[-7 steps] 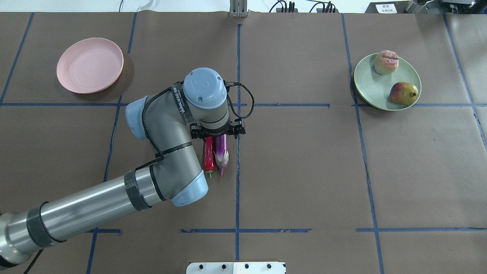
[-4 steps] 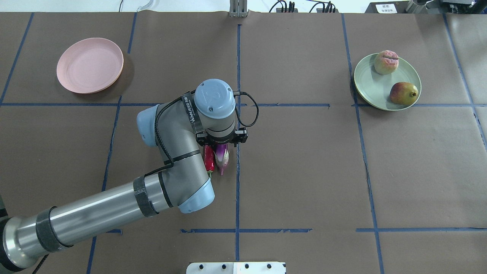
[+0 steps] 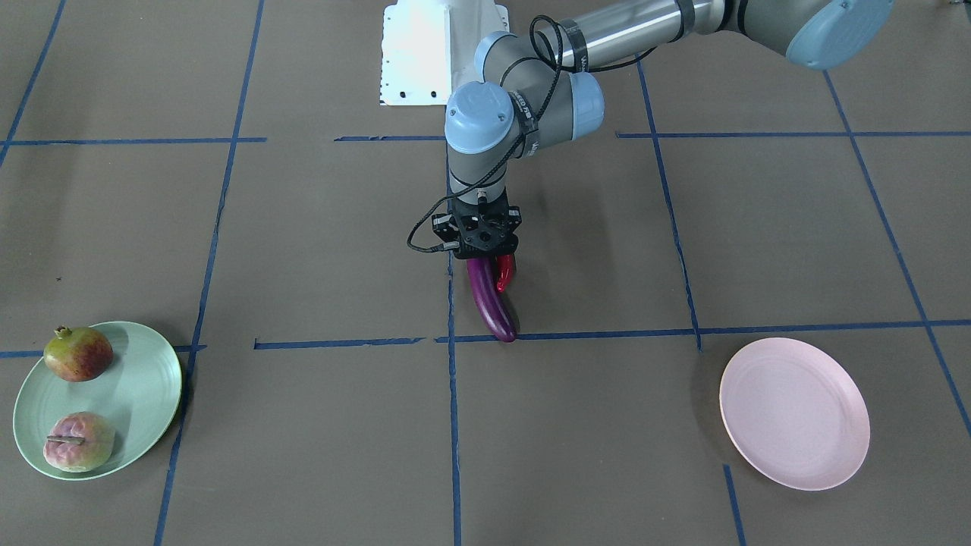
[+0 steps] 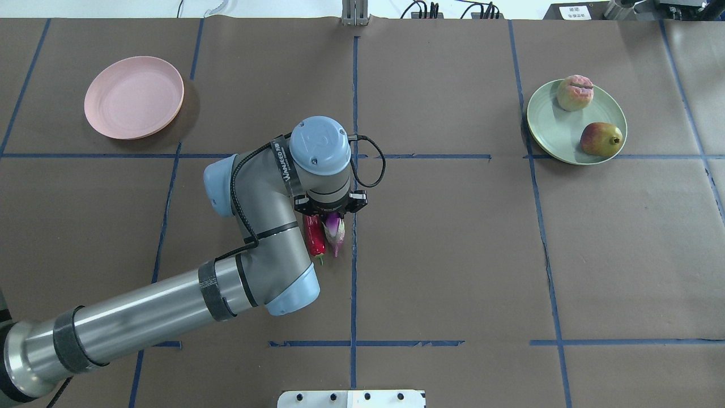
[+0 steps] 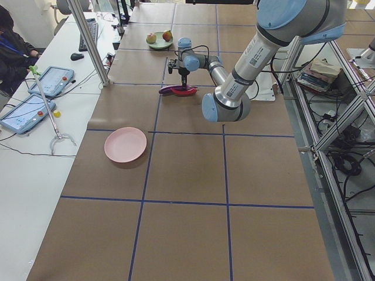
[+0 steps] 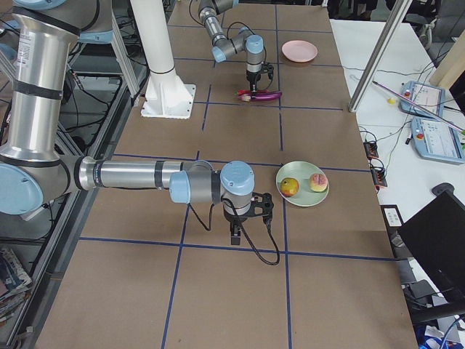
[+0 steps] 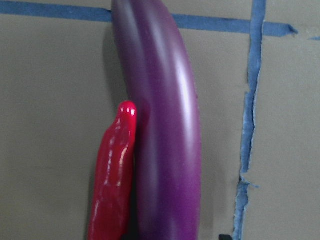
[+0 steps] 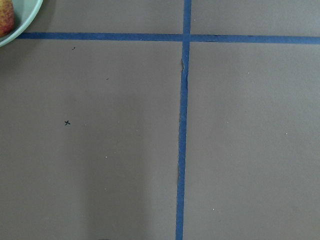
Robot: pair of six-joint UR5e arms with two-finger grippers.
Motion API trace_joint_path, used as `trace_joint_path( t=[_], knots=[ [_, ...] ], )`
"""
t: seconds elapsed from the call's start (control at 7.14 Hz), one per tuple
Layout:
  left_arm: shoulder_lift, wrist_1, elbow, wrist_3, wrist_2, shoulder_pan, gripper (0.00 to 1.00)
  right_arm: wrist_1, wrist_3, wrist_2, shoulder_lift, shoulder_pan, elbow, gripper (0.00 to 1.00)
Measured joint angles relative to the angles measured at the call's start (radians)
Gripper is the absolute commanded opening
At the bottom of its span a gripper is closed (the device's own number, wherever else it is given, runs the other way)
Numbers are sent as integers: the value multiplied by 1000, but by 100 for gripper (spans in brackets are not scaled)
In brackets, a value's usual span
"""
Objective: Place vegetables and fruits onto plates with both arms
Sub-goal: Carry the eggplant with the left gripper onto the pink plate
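The purple eggplant (image 4: 334, 229) (image 7: 165, 125) and the red chili (image 4: 314, 238) (image 7: 115, 175) lie side by side, touching, at the table's middle. My left gripper (image 4: 328, 211) (image 3: 484, 258) is low over their near ends. It is partly open and closing. The pomegranate (image 4: 600, 139) and the bumpy fruit (image 4: 575, 92) sit on the green plate (image 4: 552, 127) at the far right. The pink plate (image 4: 134, 97) holds nothing. My right gripper (image 6: 238, 231) hangs near the green plate (image 6: 301, 198); it is open.
Brown paper with a blue tape grid covers the table. The white base block (image 4: 351, 398) is at the near edge. The right wrist view shows bare paper and the green plate's rim (image 8: 22, 12) at top left.
My left arm sank a little over the two vegetables and its gripper began to close. Since then the chili has shifted slightly toward the eggplant, and the eggplant's cap end has shifted a little.
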Motion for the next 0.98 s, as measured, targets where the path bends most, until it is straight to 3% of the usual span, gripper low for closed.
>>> trace_joint_path(
  t=[0.28, 0.42, 0.7, 0.98],
  knots=[
    [8, -1, -49, 21, -27, -91, 0, 0, 0, 0, 0, 0, 0, 100],
    [32, -4, -60, 81, -84, -161, 0, 0, -1, 0, 0, 0, -1, 100],
    [132, -12, -63, 319, -187, -326, 0, 0, -1, 0, 0, 0, -2, 100],
    [236, -13, -44, 574, -207, -449, 0, 0, 0, 0, 0, 0, -2, 100]
  ],
)
